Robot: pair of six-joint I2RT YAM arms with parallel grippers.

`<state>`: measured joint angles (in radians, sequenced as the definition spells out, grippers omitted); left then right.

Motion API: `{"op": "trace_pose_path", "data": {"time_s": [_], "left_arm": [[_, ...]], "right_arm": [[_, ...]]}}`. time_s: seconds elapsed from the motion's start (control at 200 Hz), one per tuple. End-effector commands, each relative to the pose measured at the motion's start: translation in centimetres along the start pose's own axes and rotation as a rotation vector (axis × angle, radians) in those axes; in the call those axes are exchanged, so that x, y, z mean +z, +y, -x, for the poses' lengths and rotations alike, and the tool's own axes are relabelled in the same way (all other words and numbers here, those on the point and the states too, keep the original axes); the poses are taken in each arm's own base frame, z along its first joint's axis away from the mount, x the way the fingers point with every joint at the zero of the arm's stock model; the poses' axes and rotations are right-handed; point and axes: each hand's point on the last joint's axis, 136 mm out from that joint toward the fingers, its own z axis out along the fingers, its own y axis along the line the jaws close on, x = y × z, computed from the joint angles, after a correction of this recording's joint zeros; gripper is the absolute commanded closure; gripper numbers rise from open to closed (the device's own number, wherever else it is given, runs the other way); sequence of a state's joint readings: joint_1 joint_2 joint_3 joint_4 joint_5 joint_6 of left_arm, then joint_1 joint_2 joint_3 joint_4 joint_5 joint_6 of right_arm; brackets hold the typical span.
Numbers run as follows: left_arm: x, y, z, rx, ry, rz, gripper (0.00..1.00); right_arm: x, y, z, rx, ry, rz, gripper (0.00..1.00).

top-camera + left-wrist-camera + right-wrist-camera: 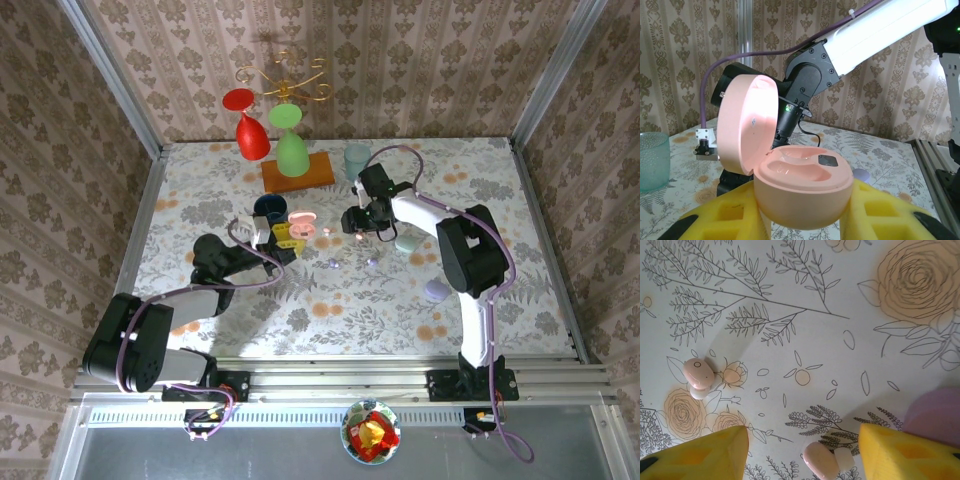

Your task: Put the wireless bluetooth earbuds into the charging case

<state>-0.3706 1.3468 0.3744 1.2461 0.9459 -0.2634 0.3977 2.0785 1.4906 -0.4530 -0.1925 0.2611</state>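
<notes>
My left gripper (802,222) is clamped on the open pink charging case (805,175); its wells look empty. My right gripper (805,450) hangs near the case, jaws apart, over one pink earbud (818,460), with a second pink earbud (698,375) alongside. Nothing is inserted yet.

Black-white arms (420,212); purple cables (702,100); yellow foam pincer pads (900,455).

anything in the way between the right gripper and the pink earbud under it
Nothing visible. The pink earbud lies on bare tablecloth between the fingers of the open right gripper; the other earbud sits off to the side.
</notes>
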Motion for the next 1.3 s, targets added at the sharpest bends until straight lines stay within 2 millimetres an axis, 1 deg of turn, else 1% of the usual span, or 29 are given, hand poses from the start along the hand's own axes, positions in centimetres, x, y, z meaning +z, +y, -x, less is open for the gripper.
{"op": "trace_pose_path", "data": {"time_s": [0.0,0.295,0.38,0.625,0.855,1.095,1.23,1.245,1.295], "left_arm": [[0.0,-0.3,0.6,0.059,-0.016,-0.029,0.71],[0.0,-0.3,0.5,0.057,-0.014,-0.028,0.71],[0.0,-0.3,0.6,0.059,-0.015,-0.026,0.71],[0.0,-0.1,0.2,0.048,-0.009,-0.022,0.72],[-0.1,0.0,0.2,0.047,-0.008,-0.019,0.72],[-0.3,0.2,0.1,0.046,-0.006,-0.008,0.72],[-0.7,0.8,0.1,0.047,-0.010,0.022,0.72],[-0.8,0.9,0.1,0.048,-0.009,0.029,0.73],[-1.1,1.3,-0.1,0.050,-0.008,0.050,0.73]], "right_arm": [[1.0,0.1,-1.3,-0.013,0.074,-0.002,0.38],[0.9,0.5,-1.5,-0.023,0.084,0.014,0.38],[0.7,0.7,-1.7,-0.024,0.088,0.023,0.39],[0.4,0.9,-3.3,-0.021,0.114,0.044,0.42],[0.0,1.2,-3.6,-0.013,0.110,0.052,0.42],[-0.9,1.0,-2.6,-0.005,0.076,0.023,0.41],[-1.7,0.0,-1.6,-0.039,0.033,-0.074,0.39],[-1.8,-0.2,-2.1,-0.045,0.047,-0.092,0.39],[-2.3,-0.3,-1.9,-0.072,0.033,-0.137,0.39]]}}
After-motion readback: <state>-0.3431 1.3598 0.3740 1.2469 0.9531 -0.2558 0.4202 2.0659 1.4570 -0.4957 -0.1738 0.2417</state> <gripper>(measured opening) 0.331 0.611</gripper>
